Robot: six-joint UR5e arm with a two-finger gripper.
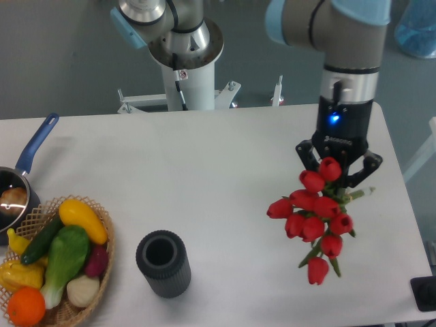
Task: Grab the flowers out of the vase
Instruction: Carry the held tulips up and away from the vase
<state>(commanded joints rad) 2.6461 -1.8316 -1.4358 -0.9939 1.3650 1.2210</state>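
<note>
Camera view: gripper [338, 178] clamps red flowers [315, 216], clear of vase [163, 263].

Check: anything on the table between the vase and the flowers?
Nothing: in the camera view only bare white table lies between the empty vase and the flowers, which the pincer grips.

One vase [163, 263], one bunch of flowers [313, 216] with about ten red heads, one gripper [338, 169], one wicker basket [35, 221], one blue-handled pot [20, 178]. The basket holds about seven pieces of produce [65, 255]: yellow, green, orange, purple and pale ones.
</note>
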